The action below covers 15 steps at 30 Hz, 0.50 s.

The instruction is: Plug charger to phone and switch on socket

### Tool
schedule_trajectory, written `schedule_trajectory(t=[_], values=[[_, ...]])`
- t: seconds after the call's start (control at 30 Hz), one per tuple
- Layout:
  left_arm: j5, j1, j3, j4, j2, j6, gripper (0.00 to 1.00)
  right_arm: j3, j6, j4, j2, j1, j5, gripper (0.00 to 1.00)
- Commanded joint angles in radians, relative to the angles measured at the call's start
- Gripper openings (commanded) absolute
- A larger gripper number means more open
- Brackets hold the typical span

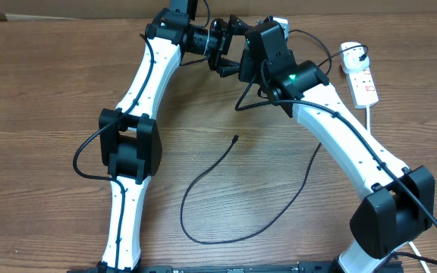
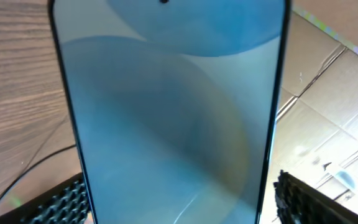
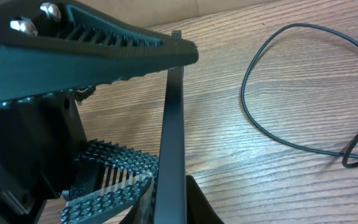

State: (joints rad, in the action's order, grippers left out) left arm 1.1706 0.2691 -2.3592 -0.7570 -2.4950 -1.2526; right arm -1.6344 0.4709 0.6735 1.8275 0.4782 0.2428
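The phone has a lit blue-white screen that fills the left wrist view, and it is held in the air at the back of the table. My left gripper spans its width with a ribbed pad at each long edge. My right gripper is shut on the phone's faces, and the phone shows edge-on in the right wrist view. The charger's black cable loops over the table, with its plug tip lying free. The white socket strip lies at the back right with the adapter plugged in.
Both arms meet at the back middle of the wooden table. A loop of black cable lies on the wood beside the phone in the right wrist view. Cardboard stands behind the table's far edge.
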Motion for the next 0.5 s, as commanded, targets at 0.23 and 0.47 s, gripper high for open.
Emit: schedule_trajectory(t=[0.23,0.47], values=[[-0.163,0.009,-0.032,0.007,0.004,0.117,1.00,-0.021,0.001,-0.003,0.004,0.004,0.084,0.04],[-0.235,-0.019,-0.032,0.023,0.004,0.216,1.00,-0.021,0.006,0.025,0.004,-0.003,0.168,0.04]])
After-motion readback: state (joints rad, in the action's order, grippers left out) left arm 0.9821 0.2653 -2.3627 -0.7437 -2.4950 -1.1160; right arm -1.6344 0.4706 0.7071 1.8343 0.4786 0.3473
